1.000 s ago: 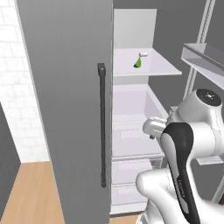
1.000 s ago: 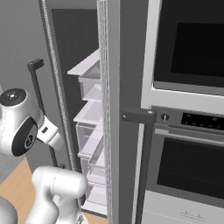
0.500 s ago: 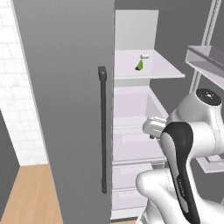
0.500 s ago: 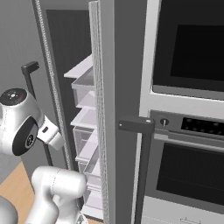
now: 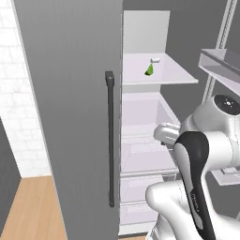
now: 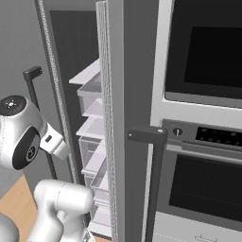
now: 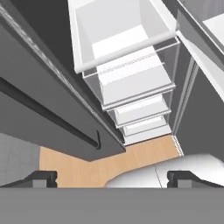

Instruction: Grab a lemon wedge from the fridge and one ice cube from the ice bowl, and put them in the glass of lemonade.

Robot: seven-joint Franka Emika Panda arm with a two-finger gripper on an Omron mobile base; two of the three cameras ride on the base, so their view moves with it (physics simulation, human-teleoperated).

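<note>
You are facing the fridge (image 5: 70, 93), its tall matte grey door taking up the left half of the left base view, with a long dark bar handle (image 5: 110, 140) running down it. The other door stands swung open, so you can look in at white shelves (image 5: 154, 75) above and clear drawers (image 7: 131, 70) stacked below; in the hand view those drawers step down toward the wooden floor (image 7: 131, 159). In the right base view the fridge's edge stands just beside a black-glass oven (image 6: 203, 123) with a dark vertical door handle in front of it. Your arm (image 5: 197, 154) rises in front of the open compartment, at about the height of the drawers. The pincer (image 7: 112, 178) is spread wide with nothing between its two dark tips, which show at the bottom of the hand view, pointing down along the drawer fronts. The lemon wedge (image 5: 149, 70), tiny and yellow-green, sits on the upper white shelf, well above the arm, with a small whitish object (image 5: 155, 60) just beside it.
</note>
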